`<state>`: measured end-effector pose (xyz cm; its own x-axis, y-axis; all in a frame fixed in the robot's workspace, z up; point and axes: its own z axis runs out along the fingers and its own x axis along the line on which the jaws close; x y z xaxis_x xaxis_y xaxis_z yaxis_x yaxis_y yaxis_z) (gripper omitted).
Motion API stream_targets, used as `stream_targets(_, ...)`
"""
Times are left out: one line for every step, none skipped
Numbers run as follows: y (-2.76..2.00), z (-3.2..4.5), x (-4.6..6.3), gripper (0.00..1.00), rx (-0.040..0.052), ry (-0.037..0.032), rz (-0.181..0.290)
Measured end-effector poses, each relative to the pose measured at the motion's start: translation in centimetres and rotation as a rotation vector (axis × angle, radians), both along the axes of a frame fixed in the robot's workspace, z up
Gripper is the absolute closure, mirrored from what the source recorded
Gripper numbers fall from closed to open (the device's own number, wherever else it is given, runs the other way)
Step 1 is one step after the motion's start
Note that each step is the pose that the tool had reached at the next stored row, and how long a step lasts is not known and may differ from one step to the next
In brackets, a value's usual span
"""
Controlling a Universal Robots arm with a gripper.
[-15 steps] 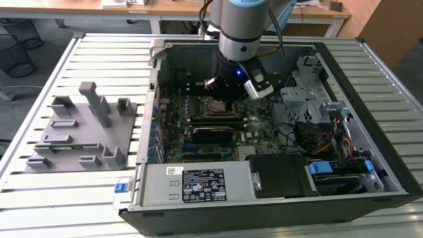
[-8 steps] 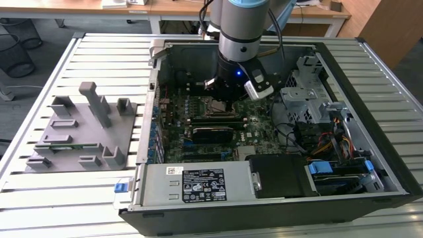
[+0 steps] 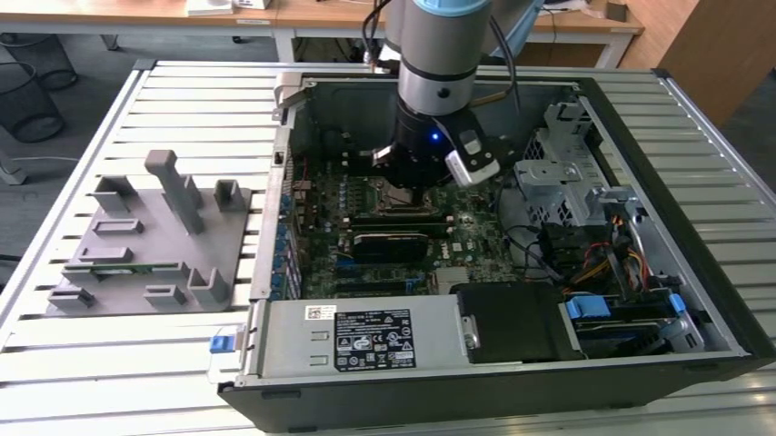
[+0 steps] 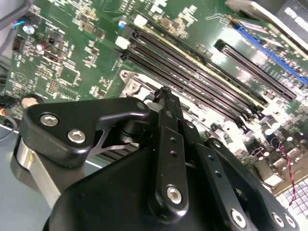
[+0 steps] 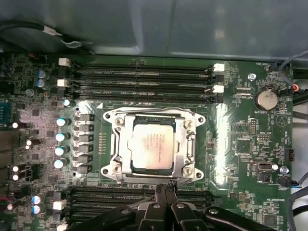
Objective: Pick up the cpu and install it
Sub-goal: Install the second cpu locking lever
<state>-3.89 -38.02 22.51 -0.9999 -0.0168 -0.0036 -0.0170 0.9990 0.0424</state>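
The cpu (image 5: 151, 144), a small square chip with a pale silvery top, lies inside the metal frame of the socket (image 5: 115, 159) on the green motherboard (image 3: 467, 232). It sits squarely in the frame. My gripper (image 5: 166, 187) hangs just above the board beside the socket's edge, shut, with nothing between its black fingers (image 4: 166, 103). It does not touch the cpu. In the exterior view the gripper (image 3: 419, 186) reaches down into the open computer case (image 3: 679, 300), over the middle of the board.
Black memory slots (image 5: 139, 79) run along both sides of the socket. A drive cage (image 3: 564, 177) and bundled cables (image 3: 588, 259) fill the case on the exterior view's right. A grey fixture tray (image 3: 145, 241) holding a green memory stick (image 3: 122, 267) sits on the slatted table.
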Motion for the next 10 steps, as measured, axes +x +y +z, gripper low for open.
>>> stream_targets(-0.01,0.00,-0.2,0.89,0.0009,0.0000,0.000)
stream_targets(-0.02,0.00,-0.4,0.89,0.0018,-0.0001,0.000)
stream_targets(-0.03,0.00,-0.6,0.89,0.0027,0.0000,0.000)
stream_targets(-0.04,0.00,-0.8,0.89,0.0033,0.0000,0.000)
stream_targets(-0.05,0.00,-0.9,0.89,0.0038,0.0000,0.000)
stream_targets(-0.05,-0.01,-1.0,0.89,0.0043,0.0000,0.000)
stream_targets(-0.07,-0.02,-1.1,0.89,0.0051,0.0000,0.000)
stream_targets(-0.11,-0.03,-1.2,0.89,0.0062,0.0000,0.000)
stream_targets(-0.19,-0.05,-1.3,0.89,0.0085,0.0000,0.000)
stream_targets(-0.29,-0.06,-1.3,0.89,0.0116,0.0000,0.000)
